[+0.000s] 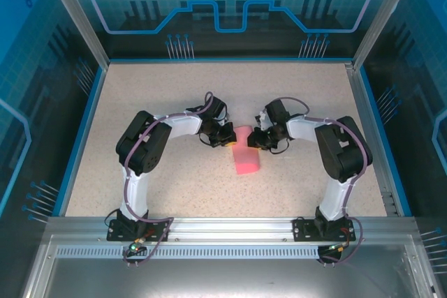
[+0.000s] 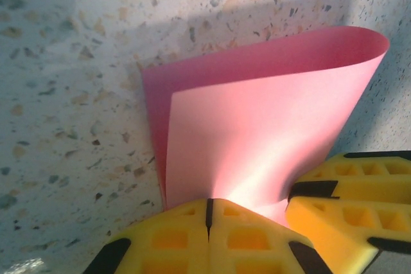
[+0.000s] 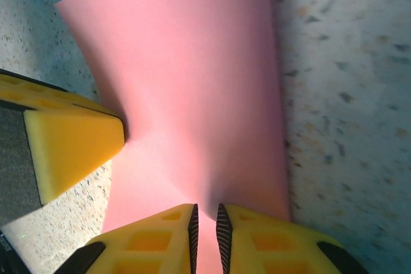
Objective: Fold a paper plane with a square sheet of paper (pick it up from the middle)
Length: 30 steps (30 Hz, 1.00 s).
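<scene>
The square sheet of paper (image 1: 246, 157) is pink and lies mid-table, loosely folded over itself with a rounded, uncreased bend. In the left wrist view the paper (image 2: 257, 133) curls open at the right, and my left gripper (image 2: 209, 206) is shut on its near edge. My left gripper (image 1: 227, 139) and right gripper (image 1: 253, 139) stand apart on opposite sides of the paper. In the right wrist view my right gripper (image 3: 207, 213) stands over the paper (image 3: 192, 94), jaws a narrow slit apart with pink showing between them. The left arm's finger (image 3: 70, 145) presses the paper's left edge.
The speckled table (image 1: 174, 95) is bordered by a blue rim (image 1: 84, 130) and aluminium posts. A metal rail (image 1: 223, 227) carrying both arm bases runs along the near edge. The right arm's yellow fingers (image 2: 350, 219) crowd the lower right of the left wrist view.
</scene>
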Motion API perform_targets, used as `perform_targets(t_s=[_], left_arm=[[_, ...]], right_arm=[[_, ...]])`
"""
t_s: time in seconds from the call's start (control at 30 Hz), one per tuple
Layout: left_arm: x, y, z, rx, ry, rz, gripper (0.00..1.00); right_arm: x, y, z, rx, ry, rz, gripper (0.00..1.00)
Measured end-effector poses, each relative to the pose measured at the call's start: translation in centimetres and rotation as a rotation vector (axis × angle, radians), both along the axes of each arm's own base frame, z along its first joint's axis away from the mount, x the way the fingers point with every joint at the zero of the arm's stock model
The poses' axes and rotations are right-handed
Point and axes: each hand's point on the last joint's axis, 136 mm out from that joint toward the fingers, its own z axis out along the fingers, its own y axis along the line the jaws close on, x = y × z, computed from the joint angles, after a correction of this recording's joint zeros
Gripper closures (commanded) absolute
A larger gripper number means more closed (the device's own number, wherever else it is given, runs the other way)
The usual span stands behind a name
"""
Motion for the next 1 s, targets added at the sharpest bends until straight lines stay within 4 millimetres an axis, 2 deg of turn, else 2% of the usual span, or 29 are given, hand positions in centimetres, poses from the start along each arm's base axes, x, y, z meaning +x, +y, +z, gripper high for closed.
perform_targets(t_s=[0.17, 0.23, 0.3, 0.47, 0.6, 0.73, 1.0], left_arm=[[0.0, 0.0, 0.0, -0.002, 0.0, -0.001, 0.96], [0.0, 0.0, 0.0, -0.002, 0.0, -0.001, 0.96], [0.0, 0.0, 0.0, -0.002, 0.0, -0.001, 0.96], [0.0, -0.1, 0.0, -0.003, 0.0, -0.001, 0.96], [0.0, 0.0, 0.0, -0.002, 0.001, -0.001, 0.96], [0.0, 0.0, 0.0, -0.001, 0.001, -0.001, 0.97], [0.0, 0.0, 0.0, -0.002, 0.002, -0.001, 0.97]], right_arm=[[0.0, -2.5, 0.5, -0.039, -0.01, -0.063, 0.8], [0.2, -2.7, 1.3, -0.057, -0.035, -0.069, 0.79], [0.3, -2.0, 2.5, -0.06, -0.071, -0.051, 0.79], [2.0, 1.9, 4.8, -0.017, -0.145, 0.01, 0.8], [3.2, 3.0, 3.1, -0.006, -0.121, 0.004, 0.82], [2.9, 2.7, 0.1, -0.033, -0.048, -0.014, 0.82], [4.1, 1.1, 0.2, 0.023, -0.033, -0.091, 0.81]])
